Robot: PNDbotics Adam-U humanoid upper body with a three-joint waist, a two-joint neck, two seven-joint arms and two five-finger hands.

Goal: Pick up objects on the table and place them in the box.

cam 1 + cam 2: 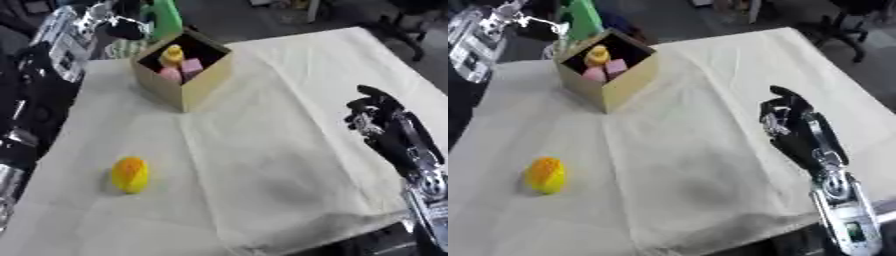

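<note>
While the right robot hand (378,116) hangs over the cloth-covered worktop (289,165), fingers curled and empty, a yellow toy (130,174) lies well apart at the left.
In the right eye view, the cardboard box (610,67) holds pink and yellow pieces.

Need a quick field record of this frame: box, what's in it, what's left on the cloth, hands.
box: open cardboard box, far left of the cloth-covered table
in box: yellow piece and a pink block and a pink ball
left to pick: yellow-orange object, on the cloth near left, apart from the box
right hand: over the right side of the cloth, holding nothing; fingers look curled
left hand: at the top left edge of the view, near the box
behind box: green object
</note>
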